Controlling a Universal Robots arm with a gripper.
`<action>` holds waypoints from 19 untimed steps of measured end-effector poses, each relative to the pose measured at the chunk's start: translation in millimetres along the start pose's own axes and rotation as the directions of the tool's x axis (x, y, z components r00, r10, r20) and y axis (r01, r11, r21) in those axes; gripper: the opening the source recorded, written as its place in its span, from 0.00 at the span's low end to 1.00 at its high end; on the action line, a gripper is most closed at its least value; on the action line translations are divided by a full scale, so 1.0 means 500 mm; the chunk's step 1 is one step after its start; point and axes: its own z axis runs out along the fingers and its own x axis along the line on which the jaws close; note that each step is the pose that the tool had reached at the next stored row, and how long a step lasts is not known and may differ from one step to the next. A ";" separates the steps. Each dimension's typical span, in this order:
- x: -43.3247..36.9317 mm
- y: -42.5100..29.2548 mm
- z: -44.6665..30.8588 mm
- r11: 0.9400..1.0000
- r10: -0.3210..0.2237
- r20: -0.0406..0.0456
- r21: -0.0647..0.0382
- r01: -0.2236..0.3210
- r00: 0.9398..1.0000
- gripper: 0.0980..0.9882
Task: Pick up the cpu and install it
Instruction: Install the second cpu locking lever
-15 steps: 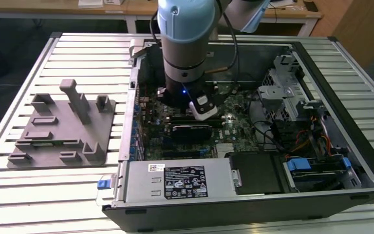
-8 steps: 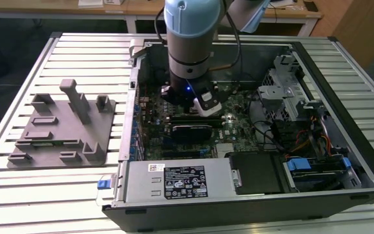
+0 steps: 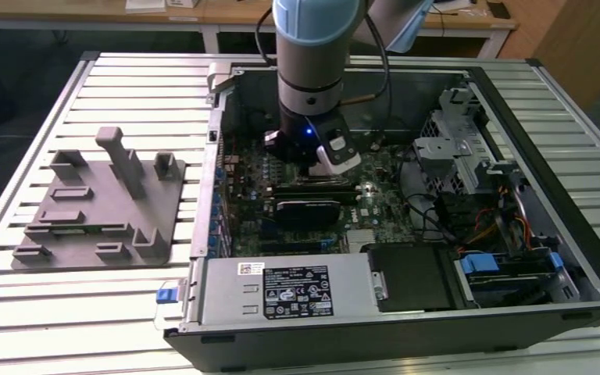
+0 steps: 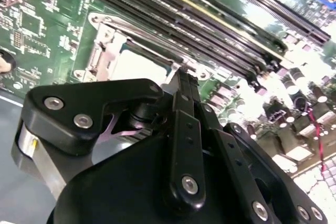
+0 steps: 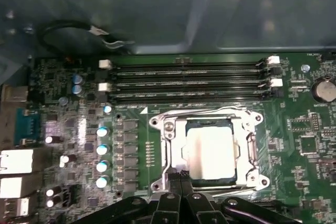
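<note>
Pincer [image 5: 181,178] at socket [image 5: 157,153] edge, cpu [image 5: 210,153] seated inside.

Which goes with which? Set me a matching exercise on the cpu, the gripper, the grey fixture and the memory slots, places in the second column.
1 cpu
2 gripper
3 grey fixture
4 memory slots

a on the table, at the exterior view's left
b lying in the socket
c at the socket's edge
d in long black rows alongside the socket

Pairs: 1-b, 2-c, 3-a, 4-d
</note>
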 end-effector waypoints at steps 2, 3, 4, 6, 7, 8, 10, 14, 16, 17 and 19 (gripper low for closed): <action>-0.008 0.003 0.001 1.000 0.000 0.000 0.007 0.000 1.000 0.01; -0.013 0.005 0.001 1.000 0.000 0.001 0.010 0.000 1.000 0.01; -0.018 0.006 0.002 1.000 0.000 0.001 0.014 0.000 1.000 0.01; -0.027 0.009 0.002 1.000 0.000 0.001 0.020 0.000 1.000 0.01; -0.032 0.010 0.003 1.000 0.000 0.001 0.023 0.000 1.000 0.01; -0.036 0.012 0.003 1.000 -0.001 0.001 0.026 0.000 1.000 0.01; -0.041 0.018 0.004 0.999 -0.001 0.002 0.032 0.001 1.000 0.01; -0.047 0.037 0.008 0.999 -0.001 0.003 0.049 0.001 1.000 0.01; -0.050 0.044 0.009 0.998 -0.002 0.003 0.058 0.002 1.000 0.01; -0.050 0.047 0.010 0.998 -0.002 0.003 0.061 0.002 1.000 0.01; -0.050 0.052 0.010 0.998 -0.002 0.003 0.061 0.002 1.000 0.01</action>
